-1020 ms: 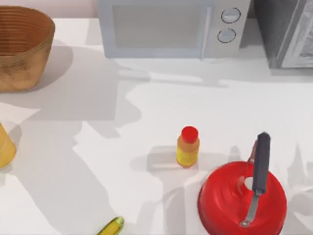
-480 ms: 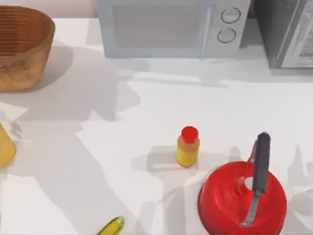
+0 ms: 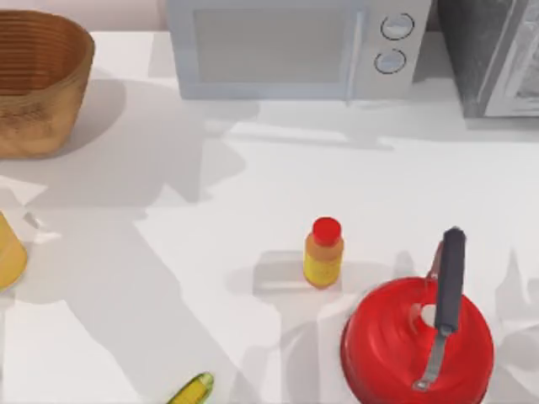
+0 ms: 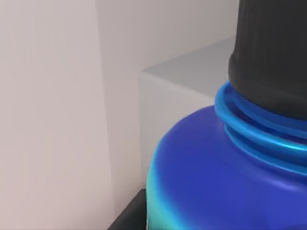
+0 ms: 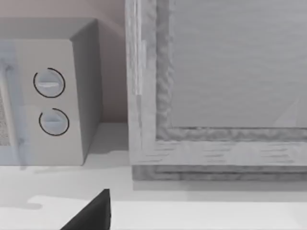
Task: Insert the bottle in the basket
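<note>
The bottle (image 4: 216,172) is very close in the left wrist view, with its blue shoulder, a teal edge low down and a black screw cap (image 4: 271,52). It is held up in front of the wall and the microwave's top. One dark finger (image 4: 128,218) of my left gripper presses against its side, so the gripper is shut on it. The basket (image 3: 38,80), round tan wicker with a ribbed inside, stands at the table's far left back corner. A dark part of my right gripper (image 5: 91,215) faces the microwave's knobs.
A microwave (image 3: 295,46) and a grey cabinet (image 3: 497,55) line the back edge. A small yellow bottle with a red cap (image 3: 323,252) stands mid-table beside a red pot with a dark handle (image 3: 418,341). A corn cob (image 3: 191,390) and a yellow object (image 3: 10,252) lie front left.
The arm shadows on the left half of the table have shifted and spread. Nothing on the table has moved.
</note>
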`<state>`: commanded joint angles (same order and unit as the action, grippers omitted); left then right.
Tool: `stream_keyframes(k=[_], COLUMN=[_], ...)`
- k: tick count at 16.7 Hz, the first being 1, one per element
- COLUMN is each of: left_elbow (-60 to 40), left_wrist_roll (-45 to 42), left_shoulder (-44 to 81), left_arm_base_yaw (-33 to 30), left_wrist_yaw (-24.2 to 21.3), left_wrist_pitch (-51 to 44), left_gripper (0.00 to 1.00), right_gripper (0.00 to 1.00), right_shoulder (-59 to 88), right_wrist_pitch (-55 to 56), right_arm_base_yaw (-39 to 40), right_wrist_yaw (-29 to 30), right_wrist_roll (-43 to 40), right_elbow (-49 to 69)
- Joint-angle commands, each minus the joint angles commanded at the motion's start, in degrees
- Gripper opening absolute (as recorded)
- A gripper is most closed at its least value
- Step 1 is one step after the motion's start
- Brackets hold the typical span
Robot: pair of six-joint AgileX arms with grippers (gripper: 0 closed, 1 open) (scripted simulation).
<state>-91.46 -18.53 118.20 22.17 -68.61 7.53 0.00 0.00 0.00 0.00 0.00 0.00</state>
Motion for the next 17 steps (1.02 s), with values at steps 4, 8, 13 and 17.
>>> stream_keyframes(k=[4,8,13,17], left_elbow=[0.0,0.0,0.0,0.0], left_wrist_roll=[0.0,0.0,0.0,0.0], left_shoulder=[0.0,0.0,0.0,0.0], left_arm_base_yaw=[0.0,0.0,0.0,0.0], left_wrist_yaw=[0.0,0.0,0.0,0.0], left_wrist_pitch=[0.0,0.0,0.0,0.0], left_gripper=[0.45,0.75,1.00,1.00], right_gripper=[1.00,1.00,1.00,1.00], right_shoulder=[0.0,0.0,0.0,0.0], right_wrist_pitch=[0.0,0.0,0.0,0.0], right_arm_base_yaw=[0.0,0.0,0.0,0.0], right_wrist_yaw=[0.0,0.0,0.0,0.0], right_wrist_roll=[0.0,0.0,0.0,0.0], right_elbow=[0.0,0.0,0.0,0.0])
